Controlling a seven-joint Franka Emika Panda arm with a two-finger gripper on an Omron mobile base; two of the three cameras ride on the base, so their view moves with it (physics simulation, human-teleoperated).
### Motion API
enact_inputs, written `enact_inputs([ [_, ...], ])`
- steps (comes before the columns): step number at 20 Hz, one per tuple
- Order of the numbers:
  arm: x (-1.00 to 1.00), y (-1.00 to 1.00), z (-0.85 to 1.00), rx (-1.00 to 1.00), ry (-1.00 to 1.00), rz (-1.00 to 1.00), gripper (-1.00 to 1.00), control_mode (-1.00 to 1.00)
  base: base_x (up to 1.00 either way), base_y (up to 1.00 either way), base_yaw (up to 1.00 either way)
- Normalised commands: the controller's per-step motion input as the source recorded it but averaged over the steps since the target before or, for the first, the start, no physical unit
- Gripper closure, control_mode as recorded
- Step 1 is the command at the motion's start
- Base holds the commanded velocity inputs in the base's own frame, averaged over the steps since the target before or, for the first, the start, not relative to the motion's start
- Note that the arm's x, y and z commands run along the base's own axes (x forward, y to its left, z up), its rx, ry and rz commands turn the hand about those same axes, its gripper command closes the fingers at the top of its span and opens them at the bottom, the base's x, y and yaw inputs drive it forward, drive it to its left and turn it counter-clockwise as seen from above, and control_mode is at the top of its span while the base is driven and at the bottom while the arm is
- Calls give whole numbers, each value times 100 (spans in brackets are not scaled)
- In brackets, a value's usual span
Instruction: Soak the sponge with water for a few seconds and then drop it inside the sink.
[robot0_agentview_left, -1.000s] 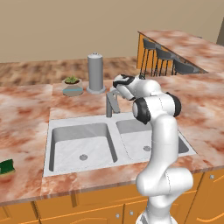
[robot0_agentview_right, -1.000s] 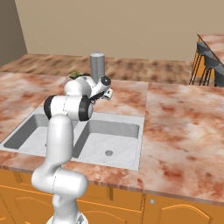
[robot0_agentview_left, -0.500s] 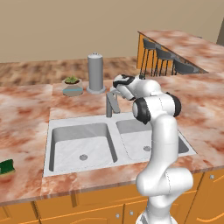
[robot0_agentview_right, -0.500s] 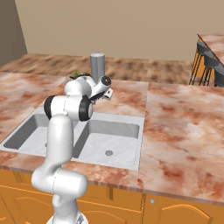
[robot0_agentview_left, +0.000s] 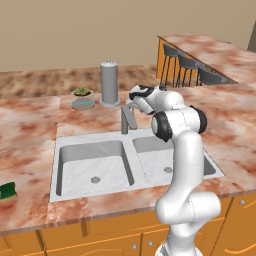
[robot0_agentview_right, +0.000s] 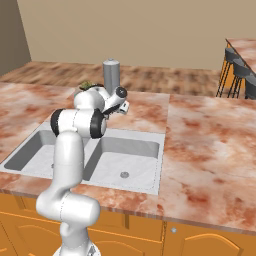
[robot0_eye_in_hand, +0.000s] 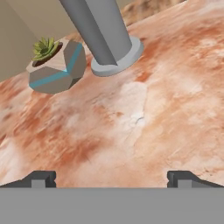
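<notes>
Nothing is done yet: the jaws (robot0_eye_in_hand: 112, 178) gape wide and empty, the sponge (robot0_agentview_left: 7, 190) far off on the desk (robot0_agentview_left: 30, 150), no water runs.

A plain beige wall (robot0_agentview_left: 65, 35) backs a kitchen counter of reddish-brown marbled stone (robot0_agentview_left: 25, 135) set on orange wooden cabinets (robot0_agentview_right: 200, 240). On the counter stand a tall grey cylinder on a round base (robot0_agentview_left: 109, 84) and, near it, a small faceted grey pot with a blue stripe and a green plant (robot0_eye_in_hand: 56, 65). To one side, dark bar stools (robot0_agentview_left: 189, 67) line a raised bar topped with the same stone.
</notes>
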Motion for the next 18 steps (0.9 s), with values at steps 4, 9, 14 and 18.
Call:
enact_inputs([
  [4,0,-44,-43,0,0,0,-100,-100,0,0,0],
  [9,0,-45,-48,0,0,0,-100,-100,0,0,0],
  [14,0,-45,-49,0,0,0,-100,-100,0,0,0],
  [18,0,-41,-48,0,0,0,-100,-100,0,0,0],
])
